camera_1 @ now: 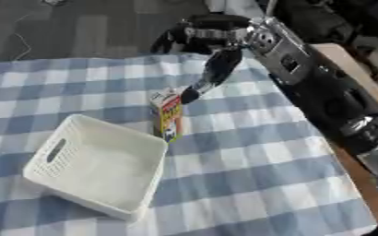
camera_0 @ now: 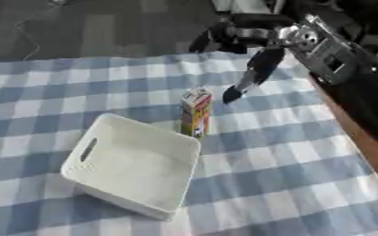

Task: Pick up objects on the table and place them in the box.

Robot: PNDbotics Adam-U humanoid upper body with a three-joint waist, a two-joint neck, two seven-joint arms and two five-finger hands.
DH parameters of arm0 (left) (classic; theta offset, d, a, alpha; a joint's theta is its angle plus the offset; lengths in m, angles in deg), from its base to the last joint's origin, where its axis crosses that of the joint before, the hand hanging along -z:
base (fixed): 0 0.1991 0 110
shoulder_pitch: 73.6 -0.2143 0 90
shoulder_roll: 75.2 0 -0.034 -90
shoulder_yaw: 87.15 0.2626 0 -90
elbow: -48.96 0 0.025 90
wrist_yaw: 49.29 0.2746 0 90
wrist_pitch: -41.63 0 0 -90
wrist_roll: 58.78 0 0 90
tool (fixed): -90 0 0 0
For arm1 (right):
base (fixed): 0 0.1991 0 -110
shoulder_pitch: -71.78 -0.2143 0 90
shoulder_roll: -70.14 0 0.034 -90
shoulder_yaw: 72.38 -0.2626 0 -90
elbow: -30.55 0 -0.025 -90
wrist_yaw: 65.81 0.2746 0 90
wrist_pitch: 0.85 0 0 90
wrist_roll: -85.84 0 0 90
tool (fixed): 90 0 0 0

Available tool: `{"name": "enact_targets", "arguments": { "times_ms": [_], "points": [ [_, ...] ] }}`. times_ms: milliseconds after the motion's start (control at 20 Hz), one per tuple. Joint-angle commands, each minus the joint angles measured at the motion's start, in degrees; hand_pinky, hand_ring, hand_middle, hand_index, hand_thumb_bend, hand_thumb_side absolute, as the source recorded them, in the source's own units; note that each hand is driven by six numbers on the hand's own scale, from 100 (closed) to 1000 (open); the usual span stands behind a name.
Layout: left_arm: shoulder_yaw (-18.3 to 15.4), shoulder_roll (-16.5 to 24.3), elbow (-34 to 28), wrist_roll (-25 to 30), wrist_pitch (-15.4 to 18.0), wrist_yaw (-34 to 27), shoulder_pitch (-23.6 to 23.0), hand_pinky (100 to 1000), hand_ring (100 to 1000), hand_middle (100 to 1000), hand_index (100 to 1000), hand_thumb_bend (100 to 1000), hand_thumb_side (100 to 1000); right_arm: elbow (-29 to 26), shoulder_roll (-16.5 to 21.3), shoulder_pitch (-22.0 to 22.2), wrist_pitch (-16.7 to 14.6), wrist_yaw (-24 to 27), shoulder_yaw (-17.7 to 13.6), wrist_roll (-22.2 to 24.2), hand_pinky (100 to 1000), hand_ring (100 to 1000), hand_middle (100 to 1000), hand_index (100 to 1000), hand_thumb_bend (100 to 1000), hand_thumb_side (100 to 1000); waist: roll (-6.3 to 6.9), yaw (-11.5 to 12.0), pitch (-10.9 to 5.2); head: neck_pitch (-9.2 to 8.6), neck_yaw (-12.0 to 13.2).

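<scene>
The printed faces of the small carton (camera_0: 196, 113) show yellow, red and white patches, but no writing or brand can be read on them. The carton's base is partly hidden behind the far rim of the white box (camera_0: 136, 168). The right arm is cut off at the right edge of both views, and the left hand appears in neither view.

The carton stands upright on the counter (camera_0: 289, 175), which is covered by a blue and white checked cloth. Its long axis is vertical and its flat top faces up. It sits just beside the far right corner of the box, touching or nearly touching the rim; which one cannot be told.

The box is empty and lies askew, with a slot handle in its left wall.

The right hand (camera_1: 212, 69) hangs above and behind the carton. Its fingers reach left, nearly level, with only the thumb pointing down, its tip near the carton's top. It holds nothing.
</scene>
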Motion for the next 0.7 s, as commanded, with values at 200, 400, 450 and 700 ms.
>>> {"name": "enact_targets", "arguments": {
  "times_ms": [200, 400, 450, 700],
  "points": [
    [-0.1, 0.0, -0.7, 0.2, 0.2, -0.6, 1.2, 840, 652, 813, 934, 1000, 806, 0.0, 0.6, -0.2, -6.1, 2.5, -0.4, 8.0, 103, 760, 100, 872, 806, 578, 0.22, 0.4, -0.53, -0.43, 0.3],
    [-0.1, -0.1, -0.7, 0.3, 0.2, -0.6, 1.3, 840, 652, 813, 935, 1000, 806, 0.3, 0.3, -0.2, -5.5, 3.8, -0.3, 8.6, 100, 753, 100, 872, 806, 580, 0.27, 0.5, -0.45, -0.06, 0.6],
    [0.0, -0.1, -0.7, 0.3, 0.2, -0.6, 1.3, 840, 652, 813, 935, 1000, 806, 0.3, 0.2, -0.2, -5.4, 4.1, -0.3, 8.7, 100, 753, 100, 872, 787, 585, 0.28, 0.4, -0.44, 0.03, 0.6],
    [-0.1, 0.0, -0.7, 0.3, 0.2, -0.7, 1.3, 840, 652, 812, 934, 1000, 807, 0.5, -0.8, 0.0, -5.1, 5.0, -0.1, 9.3, 100, 741, 100, 854, 805, 581, 0.32, 0.3, -0.42, -0.57, 1.0]
  ]
}}
